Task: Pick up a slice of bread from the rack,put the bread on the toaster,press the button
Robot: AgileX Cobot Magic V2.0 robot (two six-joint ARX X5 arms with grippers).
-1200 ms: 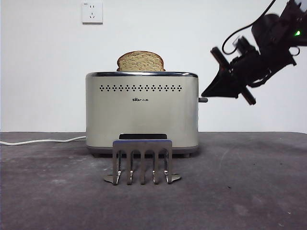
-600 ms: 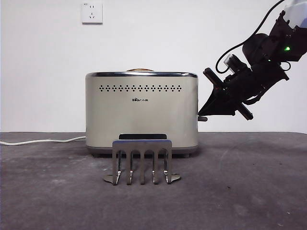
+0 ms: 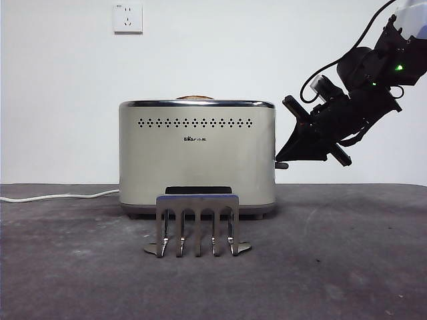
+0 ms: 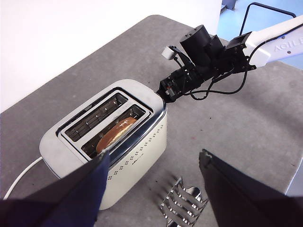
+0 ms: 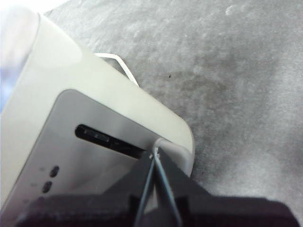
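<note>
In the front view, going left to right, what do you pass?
White cord → toaster, the rack standing before it → button → right gripper, pressing down on the button.

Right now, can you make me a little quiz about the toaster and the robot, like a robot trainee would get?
1. True or false: the slice of bread sits down inside a slot of the toaster.
2. Which end effector is at the button? A) left B) right C) neither
3. Fill in: the rack stands in front of the toaster and holds ____ bread.

Key:
1. True. Only its top edge peeks over the chrome rim in the front view.
2. B. The right end effector has its shut tips on the button at the toaster's end wall; the left end effector hangs open above the toaster.
3. No.
</note>
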